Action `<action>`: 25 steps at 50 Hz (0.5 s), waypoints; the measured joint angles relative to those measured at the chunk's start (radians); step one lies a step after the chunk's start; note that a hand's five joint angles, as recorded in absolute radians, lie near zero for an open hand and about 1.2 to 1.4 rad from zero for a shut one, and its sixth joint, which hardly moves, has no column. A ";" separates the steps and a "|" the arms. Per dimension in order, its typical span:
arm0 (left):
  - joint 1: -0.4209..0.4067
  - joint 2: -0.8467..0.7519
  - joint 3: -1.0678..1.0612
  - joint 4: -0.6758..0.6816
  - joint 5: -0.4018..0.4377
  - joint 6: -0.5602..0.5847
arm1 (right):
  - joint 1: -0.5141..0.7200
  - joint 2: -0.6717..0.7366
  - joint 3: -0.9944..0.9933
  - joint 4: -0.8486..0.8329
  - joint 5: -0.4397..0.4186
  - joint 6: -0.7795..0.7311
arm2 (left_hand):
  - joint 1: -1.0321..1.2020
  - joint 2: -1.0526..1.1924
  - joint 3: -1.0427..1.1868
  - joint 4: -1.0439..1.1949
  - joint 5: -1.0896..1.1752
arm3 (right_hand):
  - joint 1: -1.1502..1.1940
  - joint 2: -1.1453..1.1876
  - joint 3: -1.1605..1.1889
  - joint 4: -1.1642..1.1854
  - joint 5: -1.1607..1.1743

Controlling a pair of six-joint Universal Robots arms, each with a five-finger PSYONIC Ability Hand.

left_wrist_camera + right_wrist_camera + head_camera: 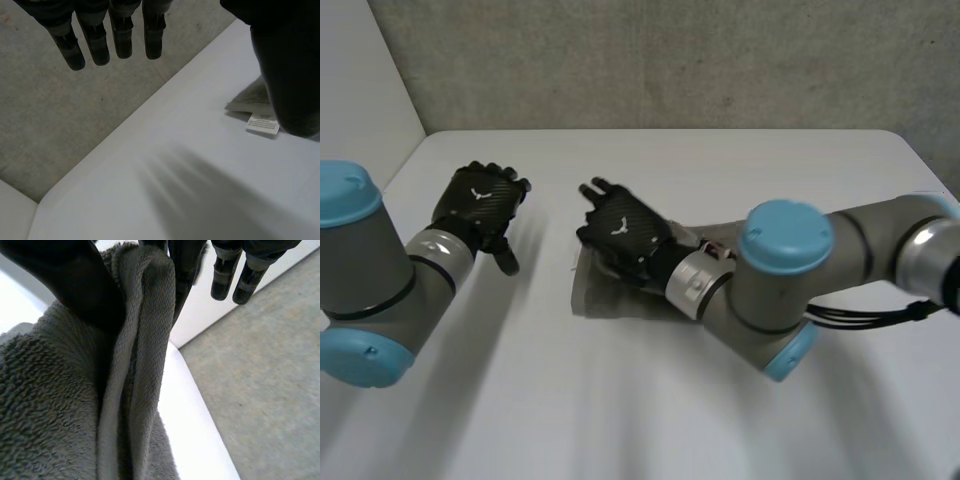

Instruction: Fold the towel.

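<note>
A grey towel [605, 295] lies bunched on the white table [740, 165] near the middle, mostly under my right arm. My right hand [620, 228] sits on its far left edge. In the right wrist view a raised fold of the towel [150, 315] is pinched between the thumb [65, 280] and a finger, while the other fingers stick out straight past it. My left hand [480, 200] hovers over bare table to the left of the towel, apart from it, fingers [115, 35] straight and holding nothing. Beside it lie a towel corner [250, 97] and its white label [262, 123].
The table's far edge runs close behind both hands, with grey wall [60, 110] beyond it. A white wall [360, 80] stands at the far left. Bare table stretches in front of the arms and to the right.
</note>
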 measured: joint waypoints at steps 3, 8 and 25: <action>-0.018 -0.019 0.013 0.001 -0.012 0.000 | 0.015 0.041 -0.024 -0.019 0.000 0.008 | 0.000 0.000 0.000 0.000 0.000 | 0.002 0.000 0.000 0.000 0.000; -0.044 -0.043 0.034 0.011 -0.038 -0.006 | 0.024 0.072 -0.053 -0.041 -0.011 0.054 | 0.000 0.000 0.000 0.000 0.000 | 0.003 0.000 0.000 0.000 0.000; -0.073 -0.059 0.060 0.050 -0.090 -0.098 | 0.024 0.069 -0.056 -0.031 0.077 0.181 | 0.000 0.000 0.000 0.000 0.000 | -1.021 -1.031 0.000 0.000 -1.091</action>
